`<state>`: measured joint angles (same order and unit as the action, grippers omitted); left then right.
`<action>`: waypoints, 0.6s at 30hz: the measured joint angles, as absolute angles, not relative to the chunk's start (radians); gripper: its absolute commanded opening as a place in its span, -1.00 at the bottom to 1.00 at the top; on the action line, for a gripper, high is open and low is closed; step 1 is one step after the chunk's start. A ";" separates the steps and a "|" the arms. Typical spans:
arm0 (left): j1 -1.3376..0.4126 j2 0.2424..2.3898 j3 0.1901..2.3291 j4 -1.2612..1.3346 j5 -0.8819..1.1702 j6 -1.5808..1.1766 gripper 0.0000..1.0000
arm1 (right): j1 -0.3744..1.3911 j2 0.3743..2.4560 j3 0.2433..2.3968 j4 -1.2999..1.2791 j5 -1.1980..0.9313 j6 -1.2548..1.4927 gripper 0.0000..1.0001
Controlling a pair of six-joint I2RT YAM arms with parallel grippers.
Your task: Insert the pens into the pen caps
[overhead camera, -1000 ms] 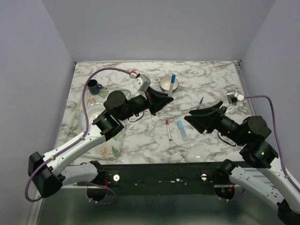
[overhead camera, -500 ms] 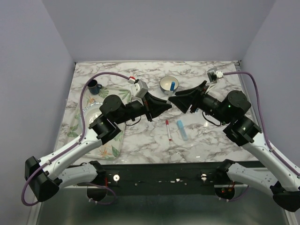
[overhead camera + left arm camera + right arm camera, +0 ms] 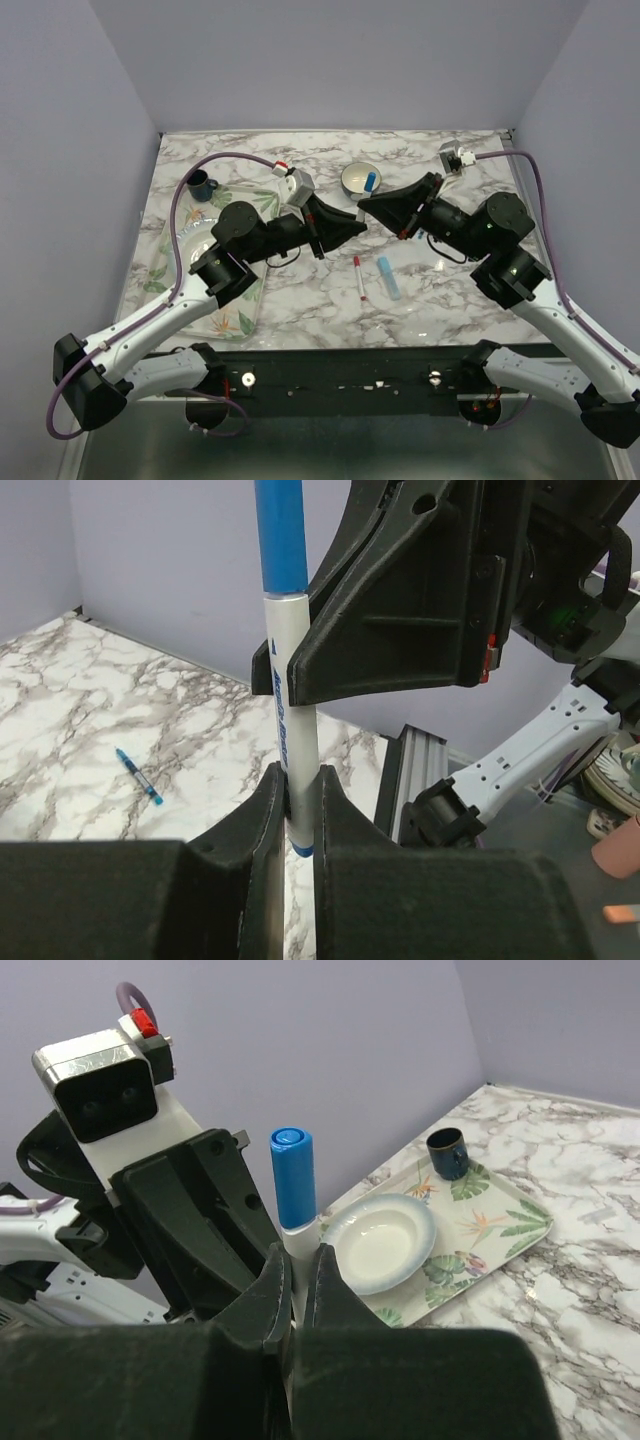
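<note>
White pen [image 3: 284,625] with blue cap [image 3: 280,530] stands clamped in both left hand [image 3: 298,790] and right hand [image 3: 297,1260].

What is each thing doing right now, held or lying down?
left gripper: shut on white pen
right gripper: shut on white pen
white pen: held by both grippers
red-tipped pen: lying on table
pale blue marker: lying on table
cup: upright on tray

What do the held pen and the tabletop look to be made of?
Pen: likely plastic, smooth white barrel with printed lettering, blue cap slightly glossy. Tabletop: marble look, grey veins on white; real stone or printed laminate cannot be told.
</note>
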<state>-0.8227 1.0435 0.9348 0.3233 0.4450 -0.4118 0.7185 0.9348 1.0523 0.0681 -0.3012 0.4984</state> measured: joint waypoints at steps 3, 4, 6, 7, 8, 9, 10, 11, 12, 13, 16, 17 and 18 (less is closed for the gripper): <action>-0.820 1.044 0.935 0.324 0.450 -0.426 -0.40 | 0.719 0.931 1.037 0.094 -0.316 0.496 -0.99; -0.820 1.044 0.935 0.324 0.455 -0.430 -0.38 | 0.718 0.928 1.028 0.108 -0.323 0.497 -0.99; -0.820 1.044 0.936 0.326 0.477 -0.432 -0.30 | 0.718 0.920 1.013 0.126 -0.339 0.514 -0.99; -0.822 1.045 0.938 0.326 0.488 -0.432 -0.28 | 0.719 0.918 1.008 0.134 -0.348 0.519 -0.99; -0.825 1.050 0.945 0.324 0.505 -0.432 -0.28 | 0.719 0.916 1.004 0.141 -0.356 0.525 -0.99; -0.825 1.053 0.950 0.323 0.512 -0.432 -0.28 | 0.719 0.911 0.998 0.144 -0.368 0.532 -0.99; -0.825 1.058 0.960 0.320 0.522 -0.433 -0.27 | 0.719 0.908 0.994 0.147 -0.373 0.535 -0.99; -0.825 1.061 0.967 0.319 0.529 -0.434 -0.27 | 0.720 0.904 0.989 0.151 -0.380 0.541 -0.99; -0.825 1.063 0.973 0.319 0.535 -0.434 -0.27 | 0.720 0.899 0.984 0.156 -0.384 0.543 -0.99; -0.825 1.063 0.978 0.321 0.540 -0.434 -0.27 | 0.720 0.893 0.978 0.160 -0.387 0.548 -0.99; -0.825 1.065 0.986 0.321 0.553 -0.435 -0.33 | 0.720 0.877 0.961 0.165 -0.394 0.554 -0.99; -0.825 1.066 0.986 0.326 0.559 -0.436 -0.38 | 0.720 0.871 0.956 0.168 -0.397 0.558 -0.99; -0.825 1.068 0.986 0.329 0.567 -0.439 -0.44 | 0.720 0.870 0.954 0.171 -0.398 0.559 -0.99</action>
<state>-0.8249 1.0683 0.9863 0.3294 0.5667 -0.4385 0.7200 0.8703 0.9539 0.1707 -0.3985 0.5594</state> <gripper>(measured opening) 0.342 0.031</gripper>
